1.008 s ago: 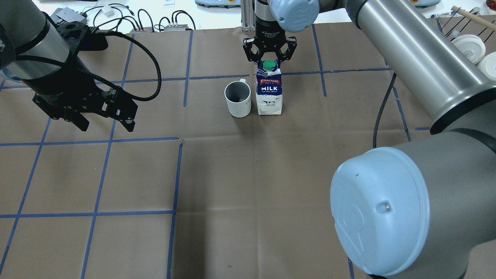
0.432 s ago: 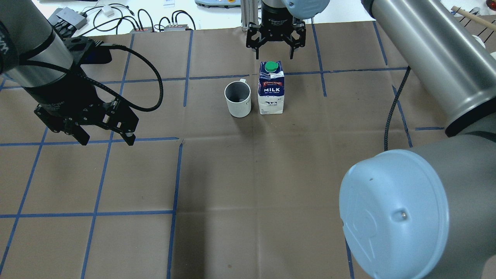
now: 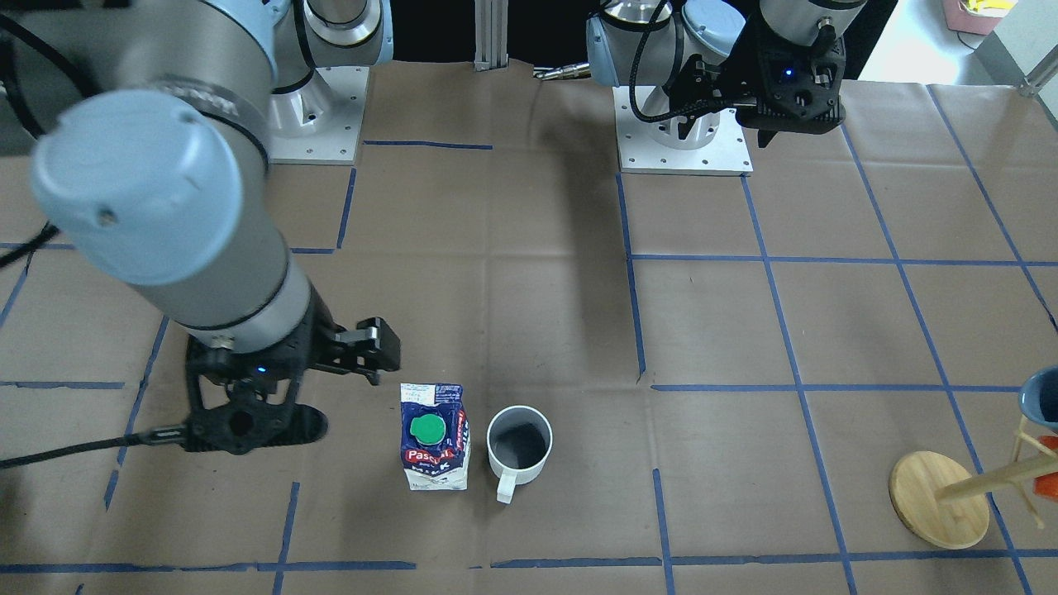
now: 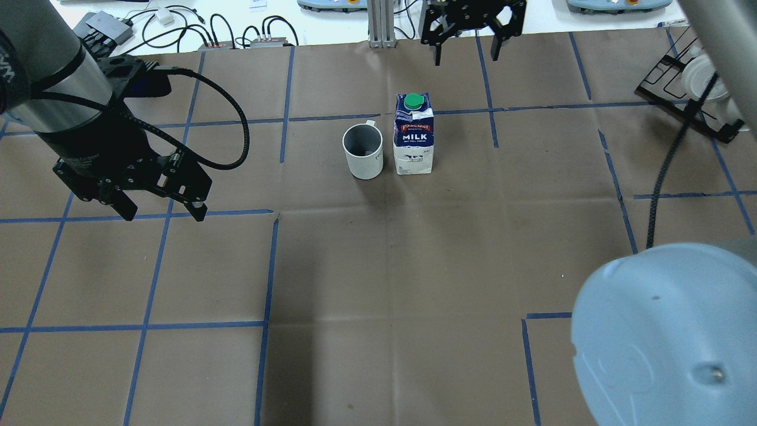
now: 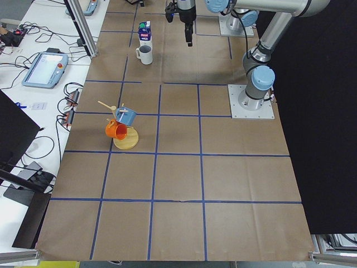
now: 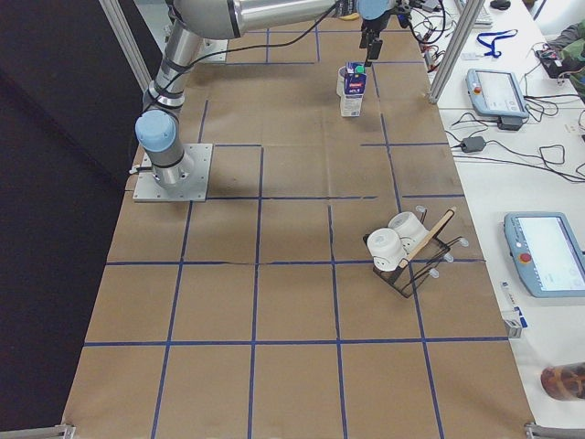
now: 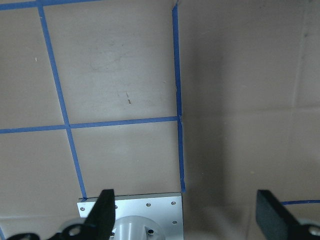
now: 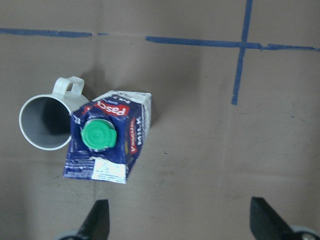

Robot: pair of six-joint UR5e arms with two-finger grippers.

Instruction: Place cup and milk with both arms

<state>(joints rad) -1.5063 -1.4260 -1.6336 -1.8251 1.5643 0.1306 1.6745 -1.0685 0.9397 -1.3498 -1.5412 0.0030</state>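
The white cup (image 4: 362,151) with a dark grey inside stands on the brown paper table. The milk carton (image 4: 413,142) stands upright right beside it, green cap up. Both show from above in the right wrist view, cup (image 8: 44,122) and carton (image 8: 107,137). My right gripper (image 4: 467,58) is open and empty, high above and beyond the carton, near the table's far edge. My left gripper (image 4: 164,214) is open and empty, far to the left of the cup. In the left wrist view the left gripper (image 7: 187,215) hangs over bare paper and an arm base plate.
A black wire rack (image 4: 698,89) with white cups sits at the far right. A wooden mug tree (image 3: 938,500) holds a blue and an orange mug. Cables and boxes (image 4: 177,29) lie beyond the far edge. An aluminium post (image 4: 378,23) stands behind the carton.
My right gripper has left the carton's top and moved up and away toward the far edge, opening wide from about half open. The carton stays standing. My left gripper shifted slightly nearer, then held.
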